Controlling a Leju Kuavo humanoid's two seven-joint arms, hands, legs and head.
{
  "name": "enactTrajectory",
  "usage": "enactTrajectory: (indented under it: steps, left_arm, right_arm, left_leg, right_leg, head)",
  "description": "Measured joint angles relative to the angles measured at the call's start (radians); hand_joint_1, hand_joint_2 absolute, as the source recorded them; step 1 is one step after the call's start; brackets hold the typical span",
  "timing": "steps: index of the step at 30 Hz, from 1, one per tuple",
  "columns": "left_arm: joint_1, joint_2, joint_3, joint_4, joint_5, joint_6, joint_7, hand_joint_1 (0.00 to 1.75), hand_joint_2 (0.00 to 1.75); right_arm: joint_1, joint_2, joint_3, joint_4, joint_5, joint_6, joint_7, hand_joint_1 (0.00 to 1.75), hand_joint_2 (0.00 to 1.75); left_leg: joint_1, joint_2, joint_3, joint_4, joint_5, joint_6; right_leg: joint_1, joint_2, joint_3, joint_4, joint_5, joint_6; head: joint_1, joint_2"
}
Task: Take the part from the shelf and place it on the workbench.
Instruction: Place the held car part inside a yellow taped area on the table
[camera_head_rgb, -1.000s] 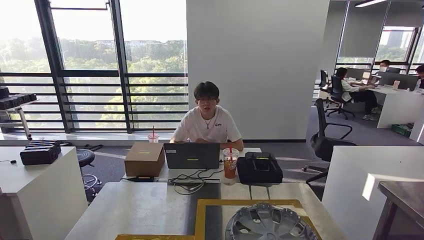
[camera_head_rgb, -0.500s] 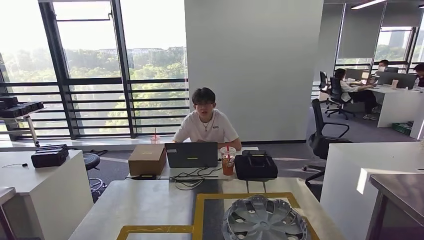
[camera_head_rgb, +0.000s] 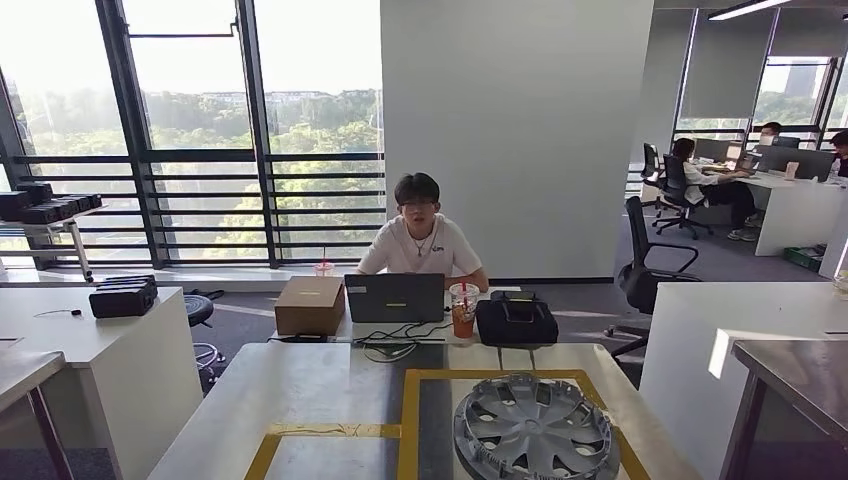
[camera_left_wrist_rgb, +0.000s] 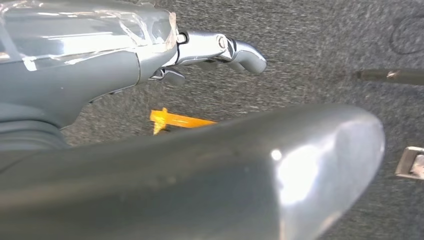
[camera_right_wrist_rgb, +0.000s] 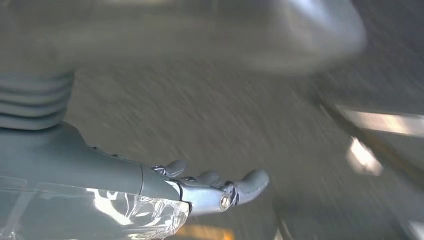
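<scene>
- The left robot hand (camera_left_wrist_rgb: 150, 60) hangs by the robot's side over grey carpet, fingers extended and apart, holding nothing.
- The desk (camera_head_rgb: 300, 400) stands directly ahead, grey-topped with yellow tape lines marking a frame on it.
- The part, a silver wheel cover (camera_head_rgb: 532, 428), lies flat and face-down on the desk inside that taped frame, right of centre, so it seems already to rest on the workbench; no shelf can be made out.
- It looks like thin moulded plastic: light, fairly stiff yet flexible at the rim, smooth and a little slippery. The spokes and openings could crack under a hard pinch.
- Best hold, I judge: opposite edges of the rim with both hands, or fingers hooked through an opening near the rim.
- The right robot hand (camera_right_wrist_rgb: 200, 185) also hangs over the carpet, fingers loosely stretched, empty.
- Against the earlier head views, the desk sits higher and shifted: the camera has moved, bringing more of the desk and the wheel cover into sight. The cover itself seems unmoved within the tape.
</scene>
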Motion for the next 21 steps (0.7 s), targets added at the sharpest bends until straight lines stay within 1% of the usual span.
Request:
enactTrajectory:
  steps: [1, 2, 3, 4, 5, 6, 7, 8, 9, 10, 11, 12, 13, 14, 15, 16, 17, 18, 19, 20, 21]
  left_arm:
    - [-0.001, 0.000, 0.000, 0.004, -0.023, 0.002, -0.014, 0.00, 0.00]
    - [-0.001, 0.000, 0.000, 0.011, -0.046, 0.004, -0.029, 0.00, 0.00]
    - [-0.001, -0.001, -0.001, 0.018, -0.069, 0.007, -0.045, 0.00, 0.00]
    - [-0.002, -0.001, -0.001, 0.024, -0.089, 0.009, -0.058, 0.00, 0.00]
    - [-0.003, -0.001, -0.001, 0.031, -0.107, 0.009, -0.070, 0.00, 0.00]
    - [-0.006, -0.001, -0.002, 0.036, -0.125, 0.008, -0.082, 0.00, 0.00]
    - [-0.009, -0.001, -0.002, 0.040, -0.141, 0.005, -0.091, 0.00, 0.00]
    - [-0.012, -0.001, -0.003, 0.043, -0.155, 0.002, -0.100, 0.00, 0.00]
    - [-0.014, 0.000, -0.004, 0.046, -0.168, 0.000, -0.108, 0.00, 0.00]
    - [-0.016, 0.000, -0.005, 0.048, -0.178, 0.000, -0.114, 0.00, 0.00]
    - [-0.018, 0.000, -0.005, 0.049, -0.187, 0.000, -0.121, 0.00, 0.00]
    - [-0.019, 0.000, -0.006, 0.052, -0.195, 0.001, -0.126, 0.00, 0.00]
    - [-0.020, 0.000, -0.006, 0.054, -0.201, 0.002, -0.130, 0.00, 0.00]
    - [-0.020, 0.000, -0.006, 0.057, -0.206, 0.003, -0.134, 0.00, 0.00]
    - [-0.020, 0.001, -0.006, 0.060, -0.208, 0.003, -0.136, 0.00, 0.00]
    - [-0.019, 0.001, -0.005, 0.061, -0.210, 0.003, -0.137, 0.00, 0.00]
    - [-0.019, 0.001, -0.005, 0.063, -0.210, 0.004, -0.138, 0.00, 0.00]
    - [-0.020, 0.001, -0.006, 0.065, -0.210, 0.004, -0.139, 0.00, 0.00]
    - [-0.021, 0.001, -0.006, 0.067, -0.210, 0.005, -0.139, 0.00, 0.00]
    - [-0.023, 0.001, -0.006, 0.070, -0.214, 0.006, -0.141, 0.00, 0.00]
    - [-0.024, 0.001, -0.006, 0.074, -0.221, 0.008, -0.145, 0.00, 0.00]
  right_arm:
    - [-0.007, 0.001, -0.012, 0.039, 0.043, 0.017, -0.003, 0.00, 1.75]
    - [-0.016, 0.001, -0.026, 0.078, 0.084, 0.037, -0.003, 0.00, 1.75]
    - [-0.028, 0.001, -0.043, 0.120, 0.122, 0.058, 0.002, 0.00, 1.75]
    - [-0.041, -0.001, -0.060, 0.160, 0.150, 0.076, 0.009, 0.00, 1.75]
    - [-0.055, -0.005, -0.078, 0.202, 0.175, 0.090, 0.017, 0.00, 1.75]
    - [-0.069, -0.010, -0.096, 0.245, 0.199, 0.102, 0.024, 0.00, 1.75]
    - [-0.083, -0.018, -0.114, 0.287, 0.221, 0.112, 0.029, 0.00, 1.75]
    - [-0.096, -0.026, -0.128, 0.328, 0.241, 0.120, 0.034, 0.00, 1.75]
    - [-0.108, -0.035, -0.141, 0.365, 0.259, 0.126, 0.038, 0.00, 1.75]
    - [-0.118, -0.043, -0.150, 0.402, 0.275, 0.130, 0.041, 0.00, 1.75]
    - [-0.127, -0.050, -0.158, 0.435, 0.287, 0.132, 0.042, 0.00, 1.75]
    - [-0.134, -0.057, -0.166, 0.464, 0.298, 0.135, 0.042, 0.00, 1.75]
    - [-0.139, -0.062, -0.173, 0.492, 0.306, 0.137, 0.042, 0.00, 1.75]
    - [-0.144, -0.067, -0.179, 0.515, 0.312, 0.139, 0.042, 0.00, 1.75]
    - [-0.147, -0.072, -0.183, 0.535, 0.316, 0.141, 0.042, 0.00, 1.75]
    - [-0.150, -0.075, -0.186, 0.551, 0.318, 0.142, 0.042, 0.00, 1.75]
    - [-0.153, -0.079, -0.188, 0.564, 0.319, 0.142, 0.042, 0.00, 1.75]
    - [-0.154, -0.082, -0.190, 0.575, 0.320, 0.142, 0.042, 0.00, 1.75]
    - [-0.156, -0.085, -0.192, 0.587, 0.321, 0.142, 0.042, 0.00, 1.75]
    - [-0.158, -0.088, -0.194, 0.599, 0.323, 0.142, 0.041, 0.00, 1.75]
    - [-0.160, -0.092, -0.196, 0.612, 0.327, 0.142, 0.039, 0.00, 1.75]
  left_leg:
    - [0.002, 0.003, -0.012, -0.004, 0.014, 0.006]
    - [0.000, 0.005, -0.026, -0.004, 0.026, 0.010]
    - [-0.002, 0.007, -0.042, -0.003, 0.039, 0.011]
    - [-0.003, 0.009, -0.058, -0.001, 0.051, 0.011]
    - [-0.004, 0.011, -0.074, 0.002, 0.062, 0.009]
    - [-0.004, 0.013, -0.090, 0.006, 0.072, 0.007]
    - [-0.003, 0.014, -0.106, 0.013, 0.082, 0.004]
    - [-0.003, 0.015, -0.122, 0.023, 0.089, 0.000]
    - [-0.003, 0.015, -0.136, 0.035, 0.096, -0.005]
    - [-0.004, 0.015, -0.147, 0.044, 0.102, -0.012]
    - [-0.004, 0.016, -0.155, 0.050, 0.109, -0.018]
    - [-0.004, 0.016, -0.158, 0.052, 0.116, -0.025]
    - [-0.002, 0.015, -0.162, 0.052, 0.122, -0.031]
    - [0.001, 0.013, -0.168, 0.058, 0.113, -0.037]
    - [0.004, 0.011, -0.177, 0.075, 0.086, -0.042]
    - [0.006, 0.009, -0.190, 0.111, 0.039, -0.048]
    - [0.008, 0.008, -0.204, 0.165, -0.017, -0.053]
    - [0.010, 0.007, -0.217, 0.230, -0.066, -0.057]
    - [0.011, 0.007, -0.224, 0.291, -0.094, -0.059]
    - [0.012, 0.006, -0.219, 0.330, -0.097, -0.059]
    - [0.013, 0.006, -0.199, 0.336, -0.078, -0.058]
  right_leg:
    - [0.001, 0.002, -0.015, 0.041, -0.041, -0.005]
    - [0.001, 0.004, -0.033, 0.098, -0.089, -0.010]
    - [0.000, 0.005, -0.049, 0.164, -0.128, -0.011]
    - [-0.001, 0.005, -0.056, 0.218, -0.147, -0.007]
    - [-0.002, 0.005, -0.052, 0.248, -0.144, 0.003]
    - [-0.004, 0.005, -0.031, 0.244, -0.123, 0.015]
    - [-0.006, 0.005, 0.008, 0.203, -0.096, 0.025]
    - [-0.008, 0.005, 0.060, 0.132, -0.082, 0.030]
    - [-0.007, 0.007, 0.112, 0.054, -0.082, 0.028]
    - [-0.005, 0.008, 0.147, -0.006, -0.089, 0.022]
    - [-0.002, 0.009, 0.164, -0.042, -0.100, 0.013]
    - [0.002, 0.010, 0.164, -0.052, -0.102, 0.003]
    - [0.001, 0.008, 0.153, -0.048, -0.096, -0.006]
    - [-0.001, 0.007, 0.144, -0.047, -0.087, -0.016]
    - [-0.003, 0.005, 0.132, -0.048, -0.076, -0.026]
    - [-0.005, 0.004, 0.119, -0.048, -0.064, -0.034]
    - [-0.004, 0.003, 0.105, -0.048, -0.052, -0.038]
    - [-0.003, 0.003, 0.091, -0.047, -0.041, -0.040]
    - [-0.001, 0.002, 0.076, -0.046, -0.029, -0.040]
    - [0.000, 0.002, 0.062, -0.044, -0.017, -0.039]
    - [0.001, 0.003, 0.048, -0.042, -0.006, -0.037]
  head:
    - [0.002, 0.000]
    - [0.003, 0.000]
    - [0.005, 0.000]
    - [0.005, 0.000]
    - [0.006, 0.000]
    - [0.006, 0.000]
    - [0.007, 0.000]
    - [0.007, 0.000]
    - [0.007, 0.000]
    - [0.007, 0.000]
    - [0.007, 0.000]
    - [0.005, 0.000]
    - [0.005, 0.000]
    - [0.004, 0.000]
    - [0.003, 0.000]
    - [0.003, 0.000]
    - [0.001, 0.000]
    - [0.000, 0.000]
    - [-0.001, 0.000]
    - [-0.001, 0.000]
    - [-0.002, 0.000]
